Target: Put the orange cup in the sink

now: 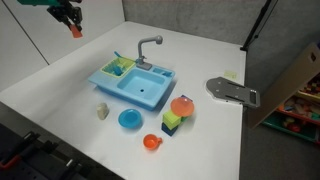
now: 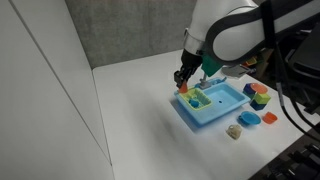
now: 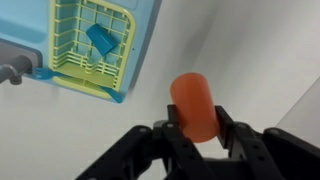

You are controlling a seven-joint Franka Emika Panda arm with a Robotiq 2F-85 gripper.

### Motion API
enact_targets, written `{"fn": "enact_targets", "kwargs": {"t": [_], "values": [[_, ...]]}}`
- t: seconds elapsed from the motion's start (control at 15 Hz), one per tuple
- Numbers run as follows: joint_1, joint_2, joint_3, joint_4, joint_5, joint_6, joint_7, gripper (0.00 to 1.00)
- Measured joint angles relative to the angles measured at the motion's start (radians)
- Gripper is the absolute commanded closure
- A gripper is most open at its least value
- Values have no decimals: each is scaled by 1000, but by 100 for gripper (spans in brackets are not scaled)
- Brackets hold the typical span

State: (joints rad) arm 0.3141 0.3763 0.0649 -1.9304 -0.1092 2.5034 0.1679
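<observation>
My gripper (image 3: pixel 192 128) is shut on the small orange cup (image 3: pixel 193 105), with a finger on each side of it. In an exterior view the gripper (image 1: pixel 70 22) holds the cup (image 1: pixel 75 31) high above the table, up and left of the light blue toy sink (image 1: pixel 150 90). In an exterior view the gripper (image 2: pixel 184 78) hangs with the cup (image 2: pixel 183 89) high up, to the side of the sink. The wrist view shows the sink's rack end (image 3: pixel 148 25) with a yellow-green rack (image 3: pixel 70 50) and a blue piece (image 3: pixel 100 40) in it.
In front of the sink lie a blue plate (image 1: pixel 130 119), an orange-red bowl (image 1: pixel 152 142), a salmon-red round piece (image 1: pixel 182 106), a yellow-green block stack (image 1: pixel 172 122) and a small cream object (image 1: pixel 103 111). A grey metal fixture (image 1: pixel 232 92) sits at the table's right edge.
</observation>
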Motion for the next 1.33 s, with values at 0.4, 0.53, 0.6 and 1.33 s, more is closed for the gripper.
{"fn": "enact_targets", "kwargs": {"t": [0.4, 0.53, 0.6, 1.33], "values": [[-66, -72, -20, -76, 1, 0, 63, 61], [-73, -72, -18, -79, 1, 0, 63, 61], [-73, -70, -17, -79, 1, 0, 63, 61], [-81, -71, -23, -79, -1, 1, 63, 86]]}}
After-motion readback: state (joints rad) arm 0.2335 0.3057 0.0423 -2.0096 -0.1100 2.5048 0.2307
